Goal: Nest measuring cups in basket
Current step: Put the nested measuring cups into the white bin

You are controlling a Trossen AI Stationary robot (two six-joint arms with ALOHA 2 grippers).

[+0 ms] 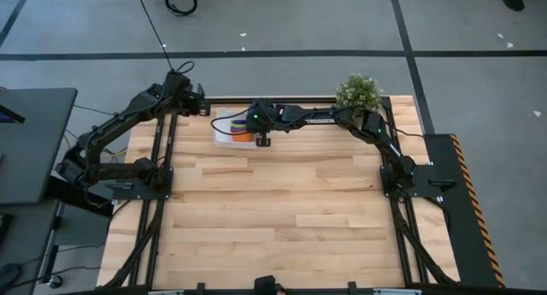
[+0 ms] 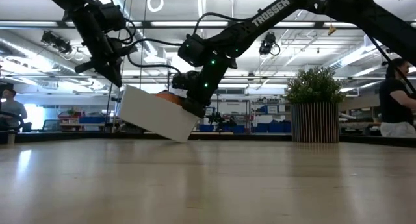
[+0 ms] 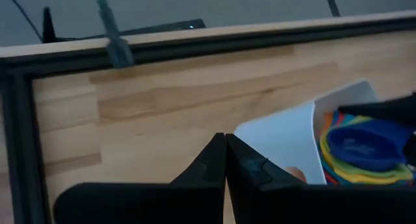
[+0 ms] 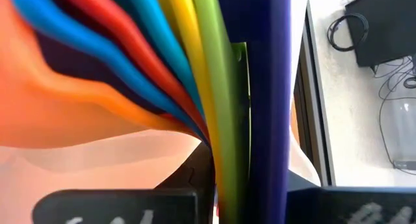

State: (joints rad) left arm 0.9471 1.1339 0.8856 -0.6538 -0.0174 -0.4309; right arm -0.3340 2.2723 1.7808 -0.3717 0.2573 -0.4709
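Note:
The white basket [image 1: 224, 132] stands near the table's far edge. It is tilted in the low view [image 2: 156, 113], its left end raised and its lower right corner down by the table. Nested measuring cups [image 3: 361, 149] lie in it, dark blue on top. Their handles fan out in the right wrist view. My right gripper [image 1: 261, 134] reaches in over the basket's right end, shut on the cups. My left gripper [image 3: 225, 146] hangs shut and empty above the table's far left corner, left of the basket. My right gripper pinches the stacked cups' flat handles between its two fingers. The green handle [image 4: 224, 139] and the dark blue one [image 4: 266, 139] fill the gap; the others fan away to one side. The fingers slant down from the table's right. The cups sit in the tilted basket.
A potted green plant [image 1: 359, 94] stands at the table's far right corner, close behind my right arm. The wide wooden tabletop [image 1: 282, 209] spreads toward the near edge. People [image 2: 396, 100] show in the room beyond the table.

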